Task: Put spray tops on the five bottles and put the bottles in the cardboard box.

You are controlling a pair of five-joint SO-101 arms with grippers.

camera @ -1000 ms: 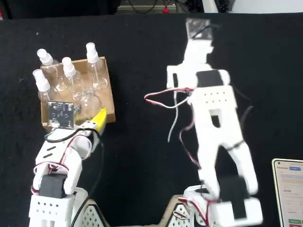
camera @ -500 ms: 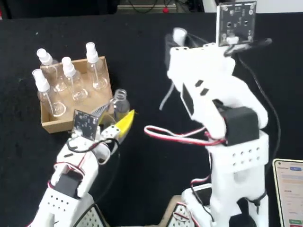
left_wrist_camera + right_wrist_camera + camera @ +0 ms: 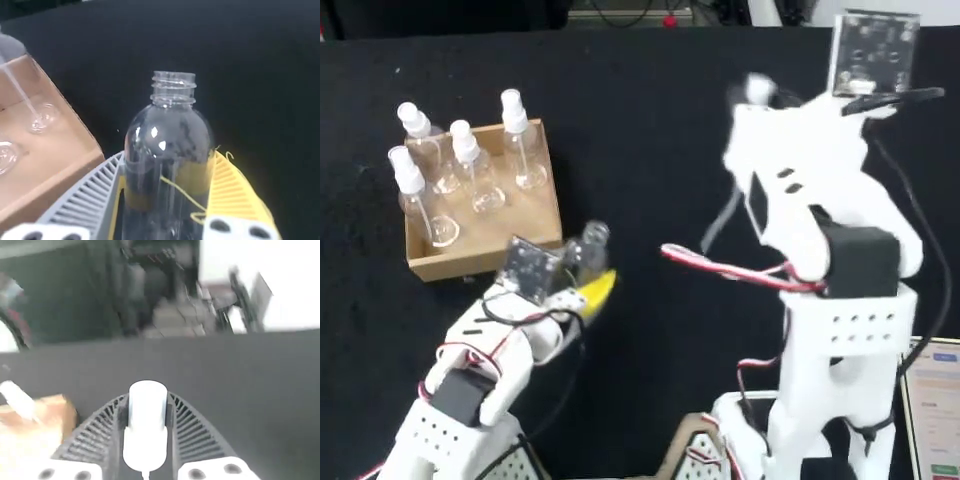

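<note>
My left gripper (image 3: 167,200) is shut on a clear open-necked bottle (image 3: 167,165), held upright just off the near right corner of the cardboard box (image 3: 542,200). From above, that bottle (image 3: 588,245) stands over the black table beside the gripper's yellow jaw. My right gripper (image 3: 145,432) is shut on a white spray top (image 3: 146,425), raised high over the table's middle; the spray top (image 3: 756,88) shows at the raised arm's tip. In the box stand several clear bottles with white spray tops (image 3: 465,142).
The black table (image 3: 640,120) lies open between the box and the right arm. A loose red and white cable (image 3: 720,268) hangs from the right arm. A tablet screen (image 3: 932,400) sits at the right edge.
The left arm has carried the uncapped bottle out of the box, rightward and nearer. The right arm has risen from a low stretched pose and swung right with the spray top.
</note>
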